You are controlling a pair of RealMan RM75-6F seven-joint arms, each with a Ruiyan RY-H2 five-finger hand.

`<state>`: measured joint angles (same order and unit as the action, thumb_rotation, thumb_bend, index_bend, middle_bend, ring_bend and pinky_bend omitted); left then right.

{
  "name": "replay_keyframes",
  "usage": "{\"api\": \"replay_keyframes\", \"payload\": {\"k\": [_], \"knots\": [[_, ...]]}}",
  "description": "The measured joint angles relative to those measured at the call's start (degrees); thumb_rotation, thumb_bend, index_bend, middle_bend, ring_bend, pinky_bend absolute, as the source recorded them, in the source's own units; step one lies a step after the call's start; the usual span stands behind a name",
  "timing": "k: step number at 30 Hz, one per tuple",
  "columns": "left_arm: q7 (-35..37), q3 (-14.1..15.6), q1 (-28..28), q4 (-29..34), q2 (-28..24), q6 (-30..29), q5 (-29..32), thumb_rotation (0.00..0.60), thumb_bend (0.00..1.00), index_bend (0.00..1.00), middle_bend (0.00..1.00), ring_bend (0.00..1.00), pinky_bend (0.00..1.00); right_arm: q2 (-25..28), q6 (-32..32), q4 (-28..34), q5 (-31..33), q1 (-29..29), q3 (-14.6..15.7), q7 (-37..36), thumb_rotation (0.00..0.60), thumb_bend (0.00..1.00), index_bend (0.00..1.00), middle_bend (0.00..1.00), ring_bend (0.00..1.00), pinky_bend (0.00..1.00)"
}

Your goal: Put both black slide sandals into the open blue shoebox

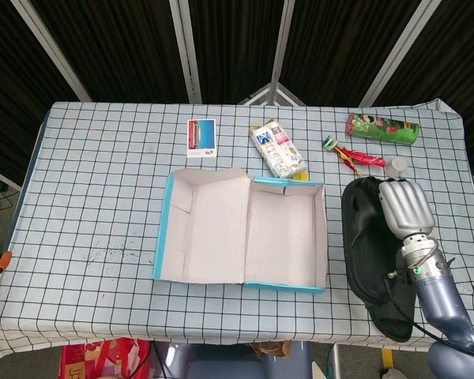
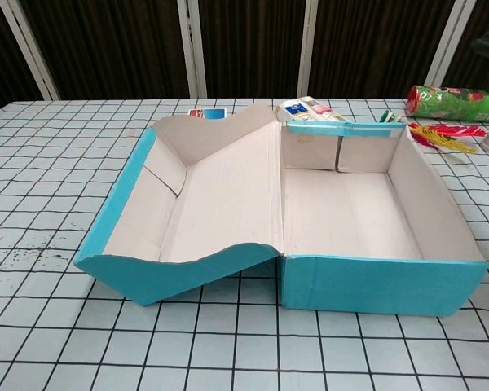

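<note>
The open blue shoebox (image 1: 319,237) lies mid-table, its lid folded out flat to the left; the chest view shows its blue front wall (image 2: 375,281) and empty pale inside. My right hand (image 1: 404,207) grips the black slide sandals (image 1: 369,257) and holds them lifted off the table, just right of the box. They read as one long dark shape, so I cannot tell whether both sandals are in the grip. No sandal or hand shows clearly in the chest view. My left hand is out of both views.
Behind the box lie a photo card (image 1: 201,136), a snack packet (image 1: 278,148), a red and yellow wrapper (image 1: 353,155), a green tube can (image 1: 382,129) and a small white cup (image 1: 396,166). The near table edge runs close below the box.
</note>
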<state>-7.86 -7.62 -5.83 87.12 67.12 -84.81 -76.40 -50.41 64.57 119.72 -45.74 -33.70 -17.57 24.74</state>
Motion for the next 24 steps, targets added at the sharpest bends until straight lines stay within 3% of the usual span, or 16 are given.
{"api": "replay_keyframes", "payload": {"k": [7, 13, 24], "knots": [[0.96, 0.14, -0.11, -0.22, -0.11, 0.39, -0.18, 0.600, 0.37, 0.05, 0.00, 0.00, 0.13, -4.28, 2.52, 3.00, 4.00, -2.39, -1.23, -0.04, 0.600, 0.62, 0.61, 0.52, 0.53, 0.40], [2.52, 0.08, -0.09, -0.52, -0.43, 0.51, -0.30, 0.600, 0.37, 0.05, 0.00, 0.00, 0.13, -11.20, 6.03, 3.17, 6.08, -4.45, -1.82, -0.27, 0.600, 0.62, 0.61, 0.52, 0.52, 0.39], [6.20, -0.57, 0.60, -1.51, -1.36, 0.07, 0.44, 0.600, 0.37, 0.05, 0.00, 0.00, 0.13, -28.81, 16.35, -5.47, -0.87, -3.53, -1.94, -9.19, 0.600, 0.64, 0.62, 0.52, 0.52, 0.37]]}}
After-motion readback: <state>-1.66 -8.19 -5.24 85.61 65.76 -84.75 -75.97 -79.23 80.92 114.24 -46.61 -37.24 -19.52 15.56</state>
